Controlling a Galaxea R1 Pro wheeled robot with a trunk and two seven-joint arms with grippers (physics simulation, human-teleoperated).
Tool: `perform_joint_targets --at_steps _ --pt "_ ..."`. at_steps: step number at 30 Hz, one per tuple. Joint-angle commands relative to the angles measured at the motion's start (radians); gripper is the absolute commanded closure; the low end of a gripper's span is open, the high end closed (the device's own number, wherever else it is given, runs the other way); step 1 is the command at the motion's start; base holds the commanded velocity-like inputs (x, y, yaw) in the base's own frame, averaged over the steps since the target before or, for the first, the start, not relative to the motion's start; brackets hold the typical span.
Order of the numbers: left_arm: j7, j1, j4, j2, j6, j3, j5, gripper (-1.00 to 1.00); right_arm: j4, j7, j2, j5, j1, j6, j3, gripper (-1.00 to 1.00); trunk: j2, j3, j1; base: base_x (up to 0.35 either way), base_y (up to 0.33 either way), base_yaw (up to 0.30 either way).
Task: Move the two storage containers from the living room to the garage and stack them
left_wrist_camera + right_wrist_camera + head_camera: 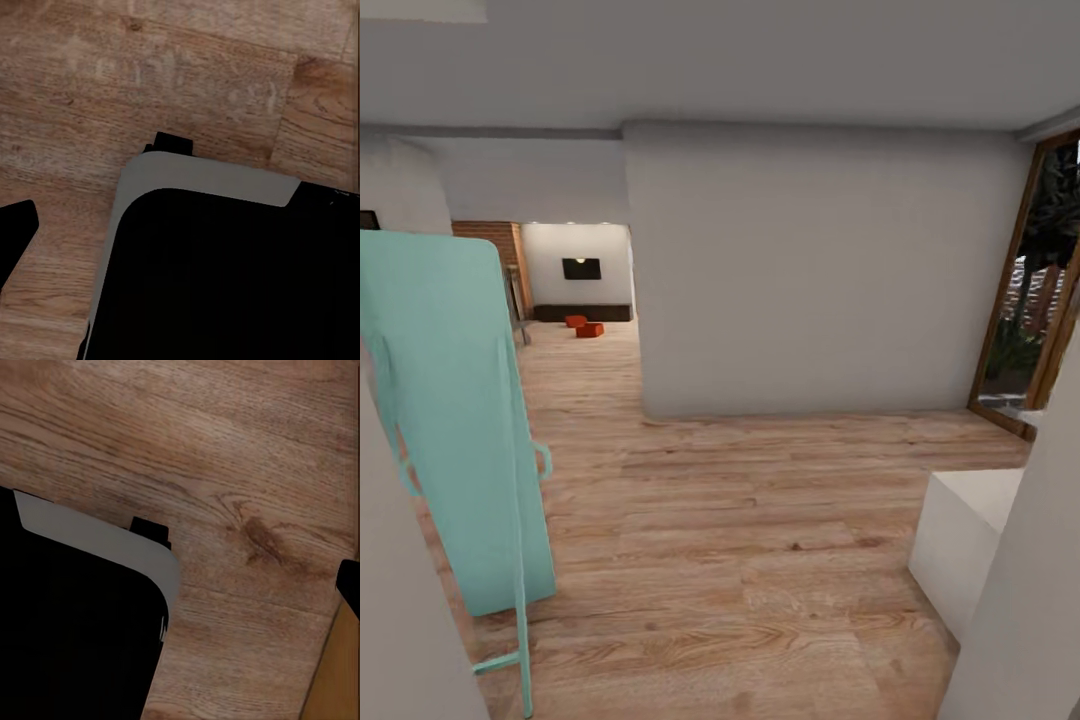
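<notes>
- Plank floor fills the lower frame of the head view, light wood and open ahead; both wrist cameras look down on the same planks past the robot's dark, grey-edged base.
- Fingers: a black tip pokes in at the edge of each wrist view, too little to tell whether either gripper is spread or closed, and nothing seems to be held.
- Lower left, a turquoise leaning panel with thin rails stands close by; lower right, a white block juts in. Steering between them looks like the first care.
- Mid-frame, a broad white wall blocks the straight line; the glazed wooden-framed door sits at the right edge.
- Upper left, through the opening, the two storage containers rest on the living-room floor, small orange-red shapes near each other, before the low dark TV bench.
- Best line, I'd say: swing left round the wall's corner, keep well off the turquoise rails, and arrive square to the nearer bin.
</notes>
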State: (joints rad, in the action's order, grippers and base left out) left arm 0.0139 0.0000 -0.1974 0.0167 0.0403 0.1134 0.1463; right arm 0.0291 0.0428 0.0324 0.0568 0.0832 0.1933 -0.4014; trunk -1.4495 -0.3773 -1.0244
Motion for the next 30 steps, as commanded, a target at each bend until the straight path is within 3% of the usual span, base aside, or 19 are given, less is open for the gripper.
perform_joint_targets --at_steps 1,30 --pt "0.001 0.0 -0.002 0.0 0.004 0.0 0.011 -1.0 0.003 0.002 -0.001 0.006 0.001 0.005 -0.008 -1.0 -0.001 -0.001 -0.001 0.323 0.0 0.0" --pt "0.001 0.0 -0.002 0.002 0.004 0.0 0.011 -1.0 0.003 0.005 -0.007 0.008 0.001 0.005 -0.008 -1.0 -0.001 -0.001 -0.001 0.323 -0.046 0.0"
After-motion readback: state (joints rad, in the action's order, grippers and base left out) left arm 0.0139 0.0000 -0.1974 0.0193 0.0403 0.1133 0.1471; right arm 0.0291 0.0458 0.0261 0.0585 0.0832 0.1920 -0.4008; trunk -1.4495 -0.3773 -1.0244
